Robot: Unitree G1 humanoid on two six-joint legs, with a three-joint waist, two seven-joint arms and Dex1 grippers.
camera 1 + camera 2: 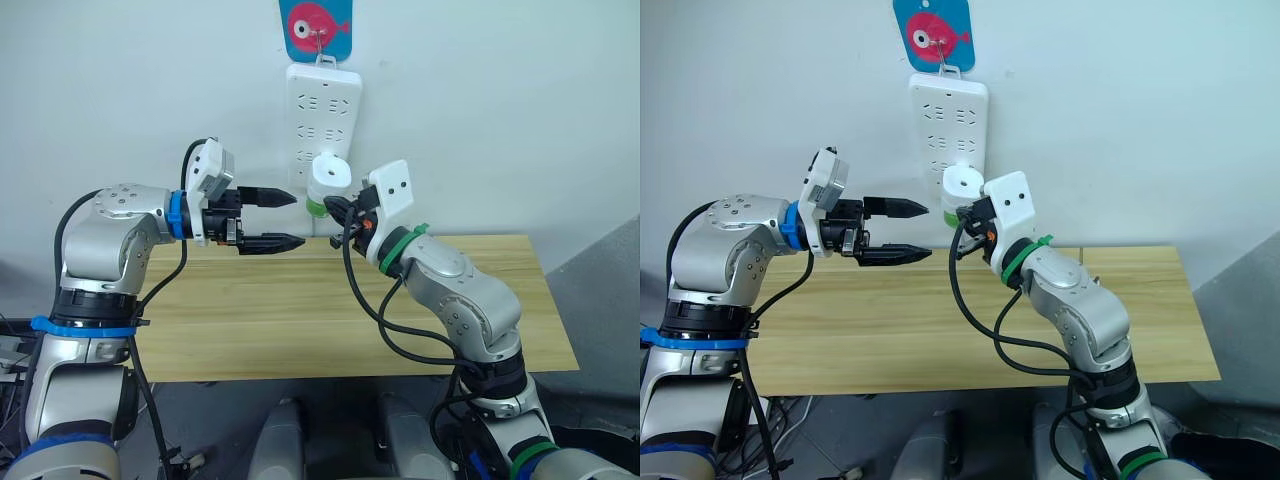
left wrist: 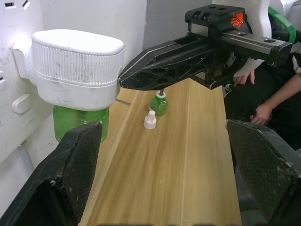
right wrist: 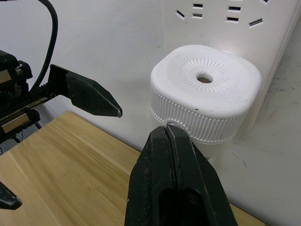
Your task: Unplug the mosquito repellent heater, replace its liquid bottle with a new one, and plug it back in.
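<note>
We hold both grippers up at the wall strip, with the heater plugged in.

Nearest to us, our left gripper (image 1: 272,219) hovers above the wooden table (image 1: 300,320) with its two black fingers spread well apart and nothing between them, pointing toward the heater from its left side. Our right gripper (image 3: 175,141) has its fingers pressed together, empty, the tips just beside the ribbed lower edge of the mosquito repellent heater (image 3: 207,92); we cannot tell whether they touch it. The heater sits plugged into the white power strip (image 1: 322,110) on the wall, a green bottle (image 2: 80,122) fitted beneath it. Farther along the table, another green bottle (image 2: 159,103) stands upright with a small white cap (image 2: 150,120) just beside it.
</note>
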